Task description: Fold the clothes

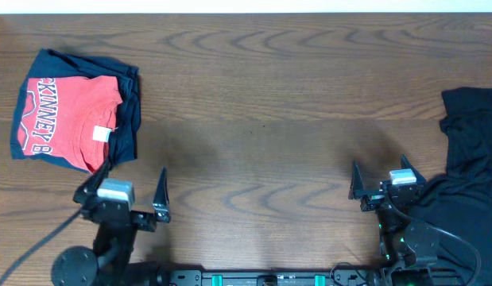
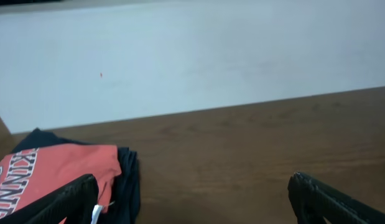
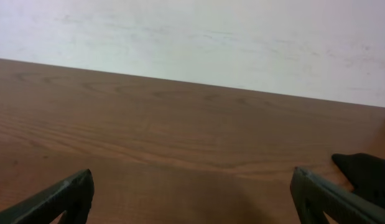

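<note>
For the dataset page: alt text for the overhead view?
A folded coral-red T-shirt with white lettering lies atop a navy garment at the wooden table's left; a black garment is heaped at the right. The left gripper and right gripper are open and empty.

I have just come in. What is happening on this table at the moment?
Two robot arms are partway through folding clothes. A coral-red T-shirt lies folded on top of a navy garment at the far left of the table. A black garment lies rumpled and unfolded at the right edge. The left gripper and the right gripper are both open and empty near the front edge, and the right one is close beside the black garment.
</note>
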Motion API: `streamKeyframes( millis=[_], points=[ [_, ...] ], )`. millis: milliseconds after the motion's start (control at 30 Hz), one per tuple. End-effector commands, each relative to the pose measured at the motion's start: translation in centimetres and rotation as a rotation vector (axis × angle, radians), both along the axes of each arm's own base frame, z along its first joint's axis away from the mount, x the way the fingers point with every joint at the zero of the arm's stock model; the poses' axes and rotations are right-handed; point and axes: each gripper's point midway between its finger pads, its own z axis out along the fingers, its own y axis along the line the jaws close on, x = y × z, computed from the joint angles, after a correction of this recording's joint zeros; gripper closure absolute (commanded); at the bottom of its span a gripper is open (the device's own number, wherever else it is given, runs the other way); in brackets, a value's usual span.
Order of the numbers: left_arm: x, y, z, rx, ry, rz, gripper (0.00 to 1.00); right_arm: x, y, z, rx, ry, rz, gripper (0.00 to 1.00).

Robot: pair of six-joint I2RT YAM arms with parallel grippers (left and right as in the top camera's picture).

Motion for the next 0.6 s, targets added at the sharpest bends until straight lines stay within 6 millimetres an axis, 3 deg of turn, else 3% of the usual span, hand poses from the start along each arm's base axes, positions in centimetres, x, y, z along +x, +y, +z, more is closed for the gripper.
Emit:
streamKeyframes(
  millis=[0,167,567],
  points=[
    [-0.2,-0.2,-1.0,0.012,-0.036,-0.010,0.02,0.0,-0.4,-0.1,-0.013,0.000,-0.018,0.01],
    [0.9,-0.2,-2.7,0.016,-0.083,-0.012,0.02,0.0,-0.4,-0.1,-0.013,0.000,-0.018,0.01],
    [4.4,-0.3,-9.6,0.014,-0.084,-0.035,0.02,0.0,-0.4,-0.1,-0.013,0.001,-0.018,0.01]
  ],
)
